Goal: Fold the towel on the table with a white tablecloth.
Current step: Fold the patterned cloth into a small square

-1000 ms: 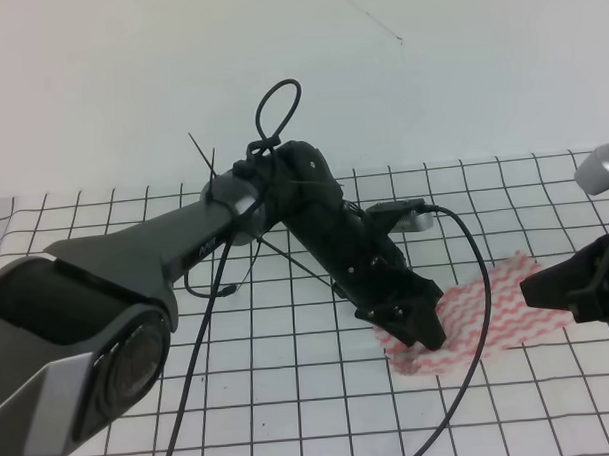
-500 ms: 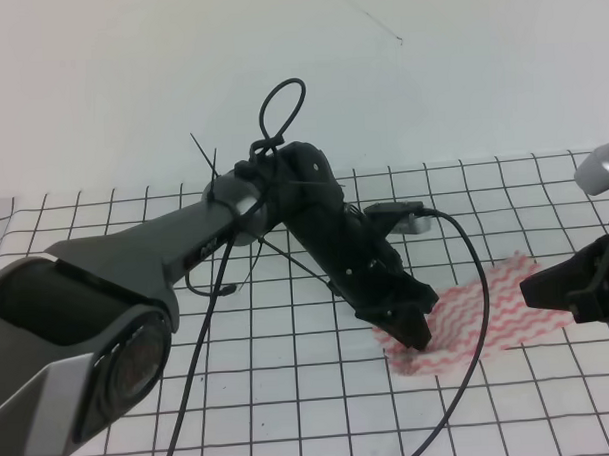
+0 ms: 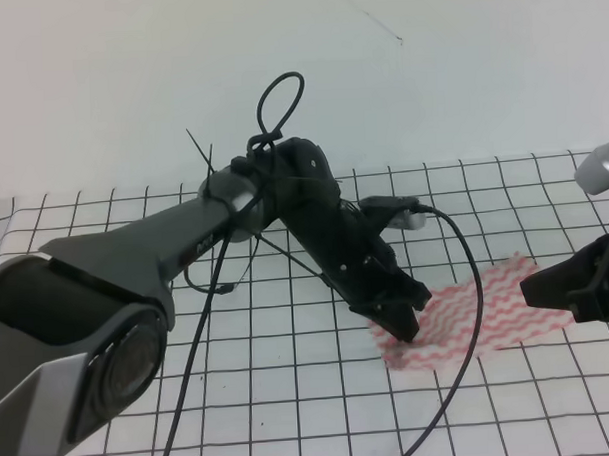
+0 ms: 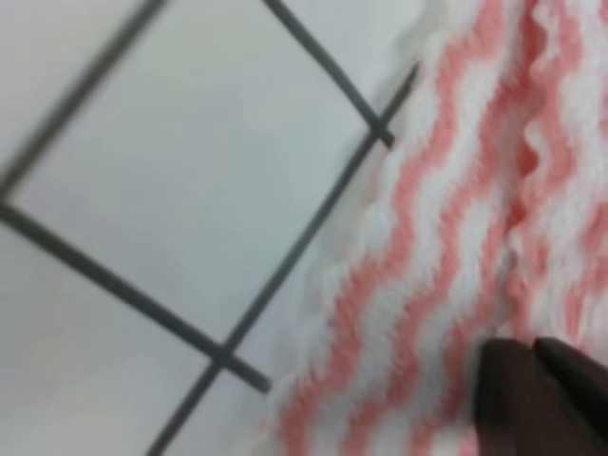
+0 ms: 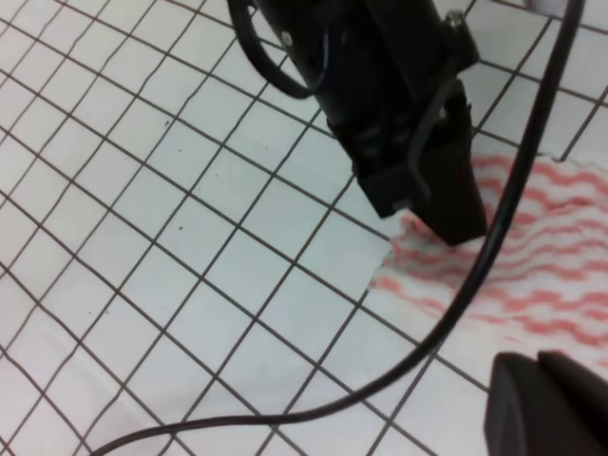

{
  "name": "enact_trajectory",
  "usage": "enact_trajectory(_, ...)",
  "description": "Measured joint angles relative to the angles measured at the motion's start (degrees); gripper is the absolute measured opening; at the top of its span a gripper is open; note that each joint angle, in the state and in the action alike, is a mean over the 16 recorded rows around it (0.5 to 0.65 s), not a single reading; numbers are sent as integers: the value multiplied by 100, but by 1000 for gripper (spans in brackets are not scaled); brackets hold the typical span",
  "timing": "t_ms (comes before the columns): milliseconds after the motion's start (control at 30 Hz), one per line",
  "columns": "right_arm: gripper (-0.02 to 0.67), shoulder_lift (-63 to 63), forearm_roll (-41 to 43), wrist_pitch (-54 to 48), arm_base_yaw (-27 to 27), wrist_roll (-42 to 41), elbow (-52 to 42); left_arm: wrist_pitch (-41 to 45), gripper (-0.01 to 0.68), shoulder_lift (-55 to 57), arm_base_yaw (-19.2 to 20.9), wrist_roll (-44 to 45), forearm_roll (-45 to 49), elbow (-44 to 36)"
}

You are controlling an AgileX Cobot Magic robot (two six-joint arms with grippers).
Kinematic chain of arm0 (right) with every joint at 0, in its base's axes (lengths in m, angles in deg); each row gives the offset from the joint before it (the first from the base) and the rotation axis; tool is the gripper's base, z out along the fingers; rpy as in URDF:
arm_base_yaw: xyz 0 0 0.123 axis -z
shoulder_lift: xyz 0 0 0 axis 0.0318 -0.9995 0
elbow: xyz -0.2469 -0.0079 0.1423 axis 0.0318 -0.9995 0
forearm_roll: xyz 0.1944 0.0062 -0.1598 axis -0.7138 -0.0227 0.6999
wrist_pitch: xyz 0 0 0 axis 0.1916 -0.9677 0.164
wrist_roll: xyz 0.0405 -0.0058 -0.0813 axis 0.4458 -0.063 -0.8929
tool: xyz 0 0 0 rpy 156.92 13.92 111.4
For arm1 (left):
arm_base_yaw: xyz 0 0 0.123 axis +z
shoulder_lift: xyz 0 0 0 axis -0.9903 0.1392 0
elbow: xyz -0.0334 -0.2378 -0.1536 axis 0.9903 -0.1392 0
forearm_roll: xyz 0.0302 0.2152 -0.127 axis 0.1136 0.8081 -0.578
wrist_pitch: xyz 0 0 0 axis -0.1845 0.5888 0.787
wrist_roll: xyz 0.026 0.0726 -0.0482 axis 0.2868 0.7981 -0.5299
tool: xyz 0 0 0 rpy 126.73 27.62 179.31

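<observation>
The towel [image 3: 488, 312], white with pink wavy stripes, lies flat on the gridded white tablecloth [image 3: 543, 190] that covers the table, right of centre. My left gripper [image 3: 403, 330] points down onto the towel's left edge, its fingers drawn together on the cloth. In the left wrist view the towel [image 4: 446, 275] fills the right half, with the dark fingertips [image 4: 541, 399] pressed into it at the bottom right. My right gripper [image 3: 532, 288] hovers at the towel's right end. Its fingertips [image 5: 546, 404] sit together above the towel [image 5: 541, 266], with nothing seen between them.
A black cable [image 3: 475, 282] hangs from the left arm and loops across the towel, down to the front edge of the exterior view. A plain pale wall [image 3: 459, 72] rises behind the table. Open gridded cloth [image 5: 142, 190] stretches to the left and front.
The left gripper's fingers narrowed to a point on the towel's left edge and shifted slightly left. The right gripper has stayed where it was.
</observation>
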Motion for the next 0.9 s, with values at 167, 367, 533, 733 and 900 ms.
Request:
enact_trajectory(167,9,0,0,0,0,0,0,-18,0,-45,0,-34,129,73)
enact_trajectory(367,9,0,0,0,0,0,0,89,1,-58,0,-104,280,197)
enact_trajectory(533,9,0,0,0,0,0,0,202,16,-58,0,-170,353,281)
enact_trajectory(733,9,0,0,0,0,0,0,322,111,-58,-2,-207,346,311)
enact_trajectory(900,9,0,0,0,0,0,0,372,205,-58,-6,-212,336,311)
